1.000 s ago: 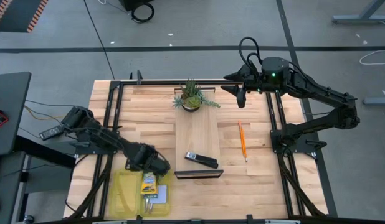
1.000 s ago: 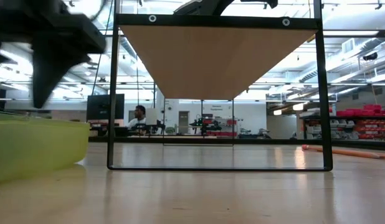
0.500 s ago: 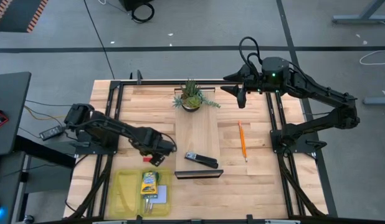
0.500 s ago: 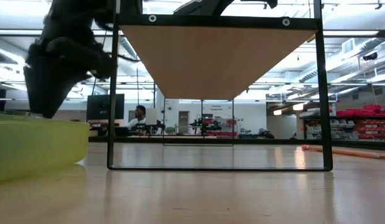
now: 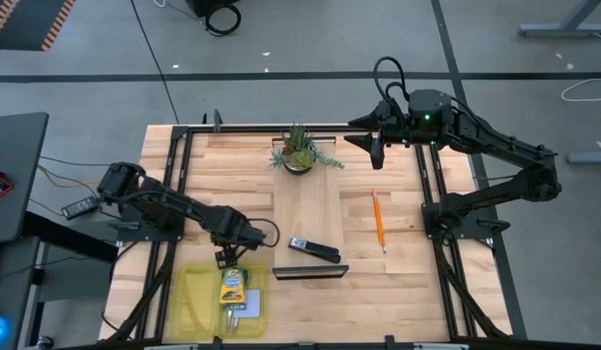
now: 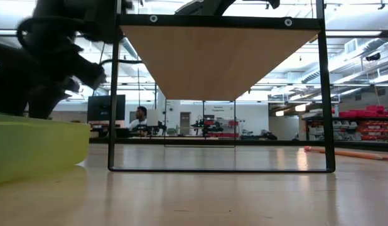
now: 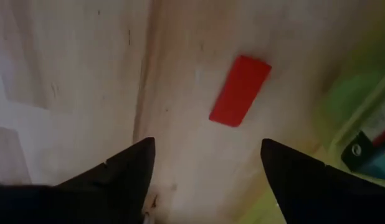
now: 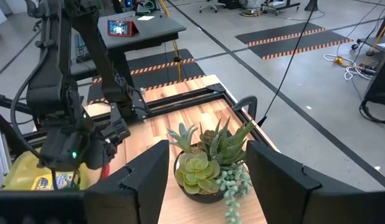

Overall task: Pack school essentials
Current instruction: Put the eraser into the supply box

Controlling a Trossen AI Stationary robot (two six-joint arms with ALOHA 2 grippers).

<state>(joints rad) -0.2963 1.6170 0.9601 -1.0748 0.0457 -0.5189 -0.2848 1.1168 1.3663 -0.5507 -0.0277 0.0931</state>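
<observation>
My left gripper [image 5: 226,257] points down, open, just past the far edge of the yellow-green tray [image 5: 195,301]. A small flat red piece [image 7: 240,90] lies on the wood a little beyond its fingertips [image 7: 208,146], not between them. The tray holds the yellow-and-green crayon box [image 5: 231,284] and the pale blue note pad [image 5: 245,307]. An orange pencil [image 5: 378,219] lies flat on the table's right half. My right gripper [image 5: 375,146] waits high at the far right, open, looking at the plant [image 8: 208,165].
A raised wooden board [image 5: 308,209] on a black frame [image 6: 222,168] stands mid-table. It carries the potted plant [image 5: 299,151] at its far end and a black stapler [image 5: 314,250] near its front. Black rails [image 5: 174,194] run along both table sides.
My left gripper has come off the tray's far edge, rolled a good way about its own axis and sunk closer to the table. My right arm has kept still.
</observation>
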